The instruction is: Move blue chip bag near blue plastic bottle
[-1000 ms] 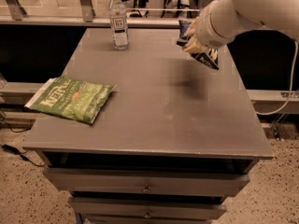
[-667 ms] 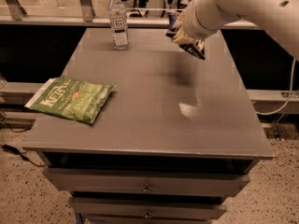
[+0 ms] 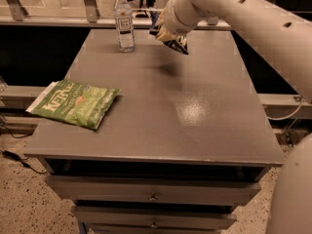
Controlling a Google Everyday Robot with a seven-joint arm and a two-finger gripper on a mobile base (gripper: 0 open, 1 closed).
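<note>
The grey bench [image 3: 195,130] has a white arm [image 3: 243,13] reaching in from the right over its far part. A green chip bag [image 3: 75,103] lies flat at the left edge. The blue plastic bottle [image 3: 124,21] stands upright near the far left corner. The hand [image 3: 163,29] is in the air near the bottle, on its right, closed on the blue chip bag [image 3: 176,44], which hangs above the bench.

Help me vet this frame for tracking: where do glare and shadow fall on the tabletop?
Camera view: a glare patch sits right of centre on the table; a soft shadow lies under the blue chip bag, which the tool holds above the far end, right of the blue plastic bottle.
</note>
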